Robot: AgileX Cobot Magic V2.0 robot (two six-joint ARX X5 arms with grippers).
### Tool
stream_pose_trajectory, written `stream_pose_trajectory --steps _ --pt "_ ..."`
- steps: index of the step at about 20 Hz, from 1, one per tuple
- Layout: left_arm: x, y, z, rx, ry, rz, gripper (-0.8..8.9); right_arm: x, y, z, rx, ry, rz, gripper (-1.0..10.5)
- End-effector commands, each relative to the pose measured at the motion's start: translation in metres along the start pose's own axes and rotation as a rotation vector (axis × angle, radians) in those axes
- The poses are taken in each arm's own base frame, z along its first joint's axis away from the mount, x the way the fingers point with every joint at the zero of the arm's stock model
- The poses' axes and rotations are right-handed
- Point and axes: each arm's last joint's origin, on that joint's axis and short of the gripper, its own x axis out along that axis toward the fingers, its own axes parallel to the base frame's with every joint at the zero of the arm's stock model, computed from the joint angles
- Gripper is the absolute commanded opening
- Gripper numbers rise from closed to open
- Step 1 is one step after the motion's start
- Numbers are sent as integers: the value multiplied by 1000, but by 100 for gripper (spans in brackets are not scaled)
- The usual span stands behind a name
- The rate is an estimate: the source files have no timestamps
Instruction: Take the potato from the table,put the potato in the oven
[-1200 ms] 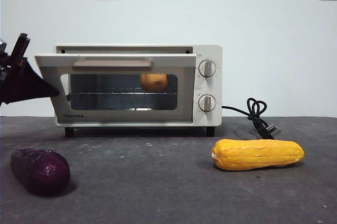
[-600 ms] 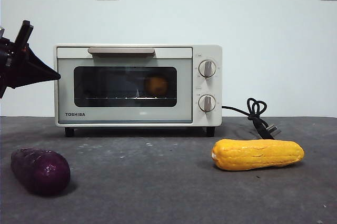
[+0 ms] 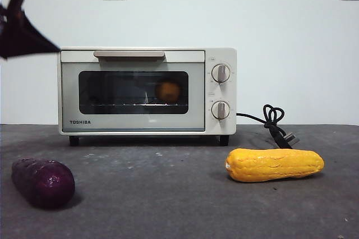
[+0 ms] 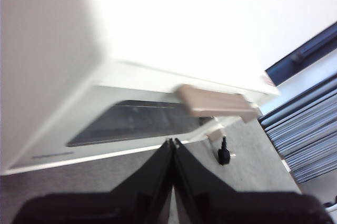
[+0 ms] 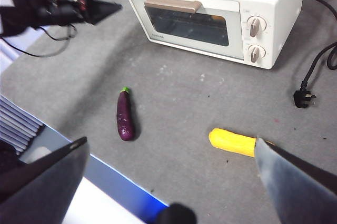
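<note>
The cream oven (image 3: 147,90) stands on the dark grey table (image 3: 162,194) with its glass door shut. Behind the glass, the tan-orange potato (image 3: 168,91) rests on the rack, right of centre. My left gripper (image 3: 25,34) hovers shut and empty, high off the oven's left upper corner; in its wrist view the tips (image 4: 172,141) meet just before the door handle (image 4: 216,103). My right gripper (image 5: 168,148) hangs open and empty, high over the table's near side, looking down on the oven (image 5: 210,8) and the left gripper (image 5: 100,9).
A dark purple eggplant (image 3: 43,182) lies front left and a yellow corn cob (image 3: 274,164) front right. The oven's black cord and plug (image 3: 275,124) lie to the oven's right. A stack of flat items sits beyond the table's edge (image 5: 18,121).
The oven door, partly open a second ago, swung shut. Since then the left gripper has risen up and away from the oven's left side.
</note>
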Motion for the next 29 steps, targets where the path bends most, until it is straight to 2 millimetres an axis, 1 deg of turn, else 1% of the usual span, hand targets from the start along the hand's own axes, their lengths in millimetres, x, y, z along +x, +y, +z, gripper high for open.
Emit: stream_pose_trajectory --steps 1,6,10,13,17,20,24,27,29 --pt "-14 -27 0 107 9 19 -8 7 1 3 -53 15 -5 540" --pt "-40 -71 -8 195 24 87 -8 21 2 8 -106 58 -13 540" --pt "-61 -103 -21 255 49 141 -8 35 2 12 -146 100 -18 539" --pt "-75 -121 -33 287 74 185 -8 46 3 15 -163 131 -22 539" --pt "-92 -140 -48 318 105 237 -8 58 3 18 -185 167 -24 539" --pt "-112 -159 -60 339 106 280 -8 69 3 20 -191 195 -28 536" --pt "-137 -184 -64 381 114 305 -8 77 4 22 -190 216 -27 536" --pt "-148 -196 -62 401 131 317 -8 77 4 22 -190 217 -27 536" --pt "-151 -201 -60 414 127 315 -8 77 4 22 -189 217 -27 534"
